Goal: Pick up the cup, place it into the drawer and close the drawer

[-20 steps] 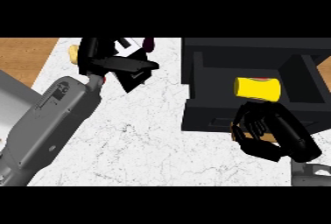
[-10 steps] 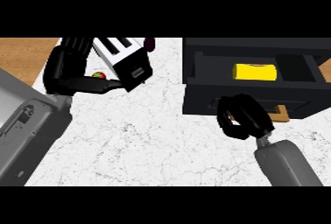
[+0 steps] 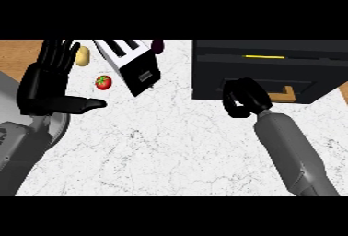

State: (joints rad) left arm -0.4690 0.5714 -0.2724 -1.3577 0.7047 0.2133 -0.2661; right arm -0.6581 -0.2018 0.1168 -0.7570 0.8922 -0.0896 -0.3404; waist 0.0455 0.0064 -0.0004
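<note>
Counter (image 3: 176,147): white, grey-veined marble. Drawer (image 3: 272,73): black, tan handle (image 3: 284,96), yellow sliver at its top. Left of drawer: red tomato (image 3: 102,82), black-and-white toaster (image 3: 132,64).

Kitchen: counter top seen from above.

White marble-patterned counter (image 3: 170,152) with fine grey veining, a strip of brown wooden surface (image 3: 17,55) at its far left edge. Far left of centre stands a black and silver two-slot toaster (image 3: 129,62). Left of the toaster lie a small red tomato with green stem (image 3: 102,82) and a pale yellow potato (image 3: 83,56). At far right sits a black drawer cabinet (image 3: 268,69) bearing a tan wooden handle (image 3: 285,96).
</note>
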